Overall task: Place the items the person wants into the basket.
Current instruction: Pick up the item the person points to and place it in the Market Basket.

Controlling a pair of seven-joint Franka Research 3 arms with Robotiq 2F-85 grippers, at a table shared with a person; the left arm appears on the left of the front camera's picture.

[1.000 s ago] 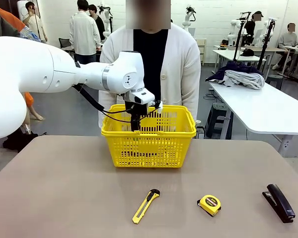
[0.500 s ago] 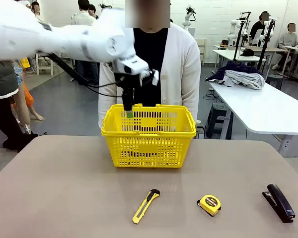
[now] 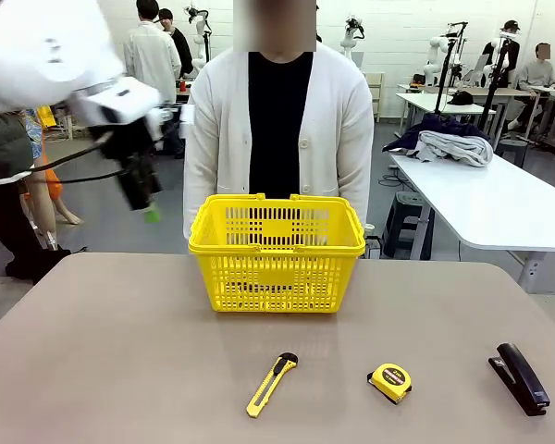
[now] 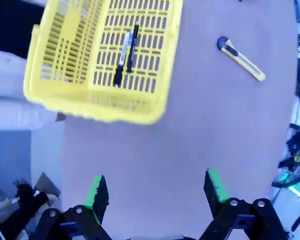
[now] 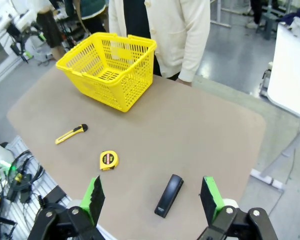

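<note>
The yellow basket [image 3: 276, 250] stands in the middle of the front view, on the far part of the table [image 3: 120, 351], just in front of the person [image 3: 277, 120] in the white cardigan. In the left wrist view, the basket [image 4: 100, 60] fills the upper left of the frame. Two things lie side by side on its floor: a white-and-black marker [image 4: 123, 52] and a slim black pen [image 4: 134, 45].

The tape measure [image 3: 390, 381] is outside the basket, lying on the table at the lower right of centre in the front view. It sits between the utility knife [image 3: 271, 384] and the black stapler [image 3: 519, 377].

The left gripper [image 3: 148, 208] hangs in the air at the upper left of the front view, beside the basket and well apart from the tape measure. Its own camera shows the jaws spread wide with nothing between them [image 4: 156, 186].

The right gripper [image 5: 151, 189] is also wide and empty. In its view, the tape measure [image 5: 108, 160] lies to the lower left of centre, and the stapler [image 5: 169, 195] lies between the two green pads.

A second ago the left gripper was down inside the basket. Half a second ago it stood above the rim, and now it has pulled up and away to the left.
</note>
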